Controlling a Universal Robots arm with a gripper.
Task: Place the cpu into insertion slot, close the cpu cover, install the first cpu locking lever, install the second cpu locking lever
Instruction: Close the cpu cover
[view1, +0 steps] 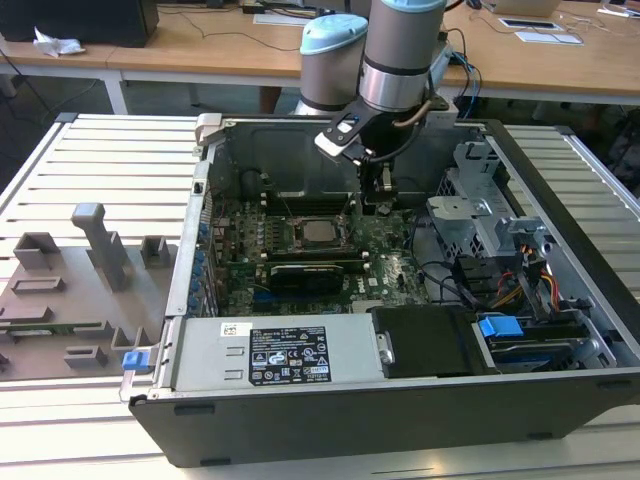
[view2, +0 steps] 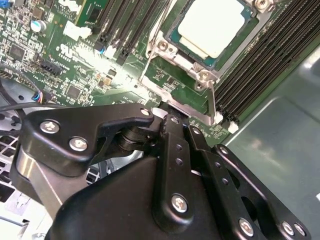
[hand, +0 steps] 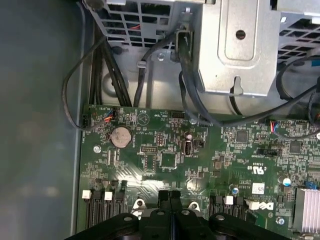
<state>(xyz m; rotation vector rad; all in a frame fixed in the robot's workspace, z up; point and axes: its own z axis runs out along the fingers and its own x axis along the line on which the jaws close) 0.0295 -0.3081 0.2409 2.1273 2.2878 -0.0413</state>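
My gripper (view1: 374, 190) hangs inside the open computer case (view1: 560, 300), low over the green board (hand: 165, 160). In the first wrist view my fingertips (hand: 162, 198) are pressed together with barely a seam between them; whether anything thin is caught there I cannot tell. In the exterior view the cpu (view1: 318, 232) lies at about eight o'clock from me, seated in the insertion slot (view1: 299, 234). In the second wrist view the cpu cover (view2: 186, 64) appears to stand open beside the chip's silvery top, and a thin lever rod (view2: 213, 102) runs from that frame towards my fingertips, close beside them.
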